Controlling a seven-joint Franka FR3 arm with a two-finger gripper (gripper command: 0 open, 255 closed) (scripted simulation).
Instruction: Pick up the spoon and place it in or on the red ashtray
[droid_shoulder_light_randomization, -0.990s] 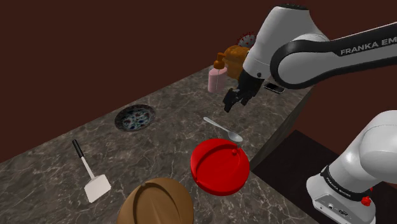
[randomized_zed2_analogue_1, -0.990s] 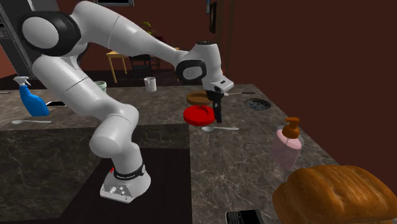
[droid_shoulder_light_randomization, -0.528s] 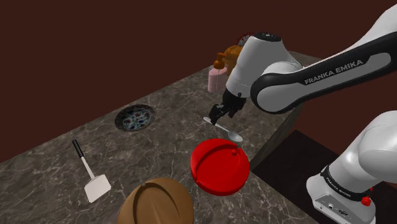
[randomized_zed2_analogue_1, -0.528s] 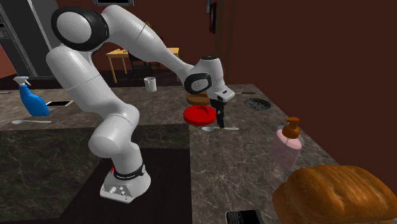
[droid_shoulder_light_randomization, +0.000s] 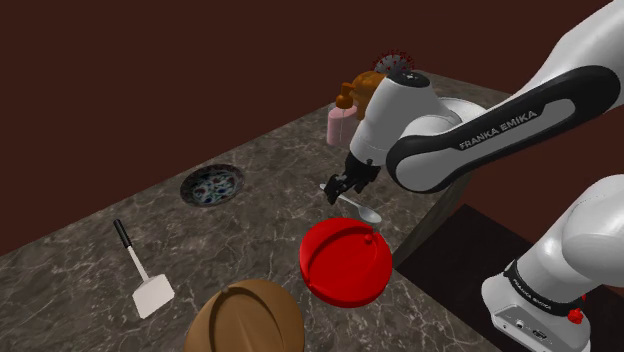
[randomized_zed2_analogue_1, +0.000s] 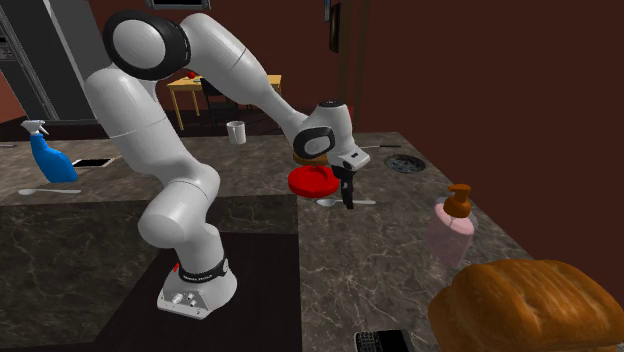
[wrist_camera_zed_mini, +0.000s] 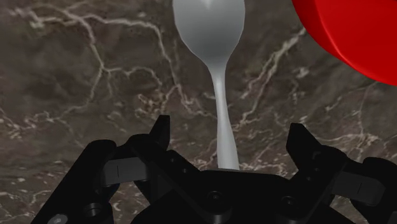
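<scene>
Jaws spread, standing astride the handle of the spoon (wrist_camera_zed_mini: 219, 95), neither finger touching it. The spoon lies flat on the dark veined tabletop (droid_shoulder_light_randomization: 260, 235), at 12 o'clock from the red ashtray (droid_shoulder_light_randomization: 345, 262) in the shoulder view, its bowl just beside the rim.

In the shoulder view the white arm (droid_shoulder_light_randomization: 470, 140) climbs from its base at four o'clock, folds at the elbow and reaches toward nine o'clock. The wrist tips the black gripper (droid_shoulder_light_randomization: 340, 190) down toward seven o'clock, held low, its fingers (wrist_camera_zed_mini: 159, 130) standing apart.
</scene>
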